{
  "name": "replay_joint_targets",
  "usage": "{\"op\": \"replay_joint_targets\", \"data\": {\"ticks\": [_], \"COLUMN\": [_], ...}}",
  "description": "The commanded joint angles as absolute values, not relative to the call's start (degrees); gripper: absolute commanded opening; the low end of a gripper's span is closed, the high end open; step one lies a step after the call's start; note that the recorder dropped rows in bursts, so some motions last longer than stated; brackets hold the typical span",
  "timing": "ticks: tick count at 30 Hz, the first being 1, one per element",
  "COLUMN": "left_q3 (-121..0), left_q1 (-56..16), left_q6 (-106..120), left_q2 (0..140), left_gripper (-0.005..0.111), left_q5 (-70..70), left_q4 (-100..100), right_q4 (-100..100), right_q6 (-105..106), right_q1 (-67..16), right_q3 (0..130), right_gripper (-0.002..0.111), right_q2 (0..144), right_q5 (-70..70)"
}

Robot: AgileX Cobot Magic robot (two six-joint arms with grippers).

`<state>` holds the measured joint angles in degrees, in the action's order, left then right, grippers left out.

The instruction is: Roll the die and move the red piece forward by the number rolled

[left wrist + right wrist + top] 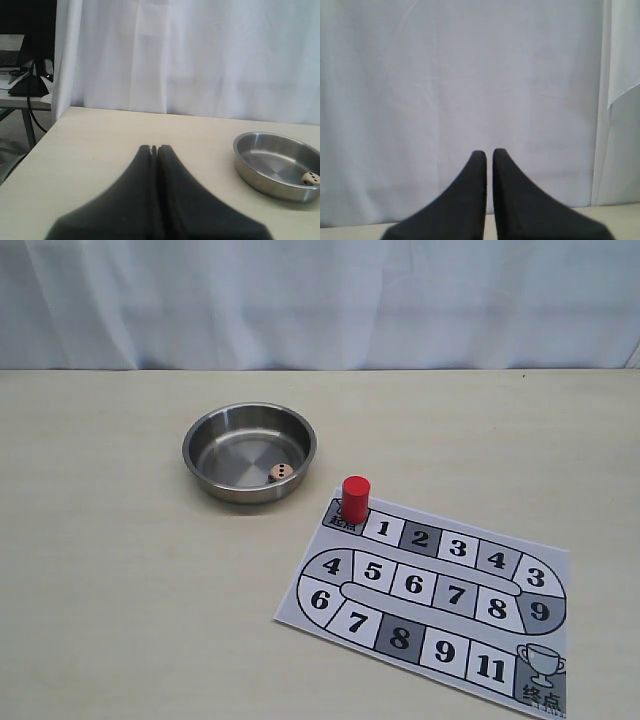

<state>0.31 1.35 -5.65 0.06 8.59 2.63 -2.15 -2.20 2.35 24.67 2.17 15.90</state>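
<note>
The die (282,472), a tiny beige cube with dark pips, lies inside the steel bowl (188,448) near its right wall. The left wrist view also shows the die (310,178) in the bowl (248,169). The red piece (355,498) stands upright on the dark start square at the top-left corner of the paper game board (413,585). My left gripper (154,147) is shut and empty, well above bare table well apart from the bowl. My right gripper (489,151) is shut with a thin slit between its fingers, facing the white curtain. Neither gripper appears in the exterior view.
The board's numbered track runs right from the start square, then loops back to a trophy square at the bottom right. A white curtain (320,300) closes the back of the table. In the left wrist view the table's edge (35,145) and a desk with cables show.
</note>
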Motion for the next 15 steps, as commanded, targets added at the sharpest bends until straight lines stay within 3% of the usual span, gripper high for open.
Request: {"op": "replay_joint_targets", "data": {"ticks": [1,10,14,15], "left_q3": [0.00,0.00,0.00,0.00], "left_q1": [1.36,1.36,1.36,1.36], "left_q6": [-5.76,-5.76,-5.76,-5.76], "left_q2": [0.00,0.00,0.00,0.00], "left_gripper": [0.000,0.000,0.000,0.000], "left_q5": [8.17,8.17,8.17,8.17], "left_q4": [2.44,2.44,2.44,2.44], "right_q4": [-2.14,-7.66,-22.89,-29.79], "right_q6": [-0.50,6.17,21.74,28.41], "right_q1": [2.49,2.49,2.49,2.49], "right_q3": [30.71,39.88,43.91,45.47], "right_gripper": [0.004,0.005,0.024,0.034], "right_q2": [7.90,31.39,41.14,44.84], "right_q5": [21.85,25.69,30.06,32.23]}}
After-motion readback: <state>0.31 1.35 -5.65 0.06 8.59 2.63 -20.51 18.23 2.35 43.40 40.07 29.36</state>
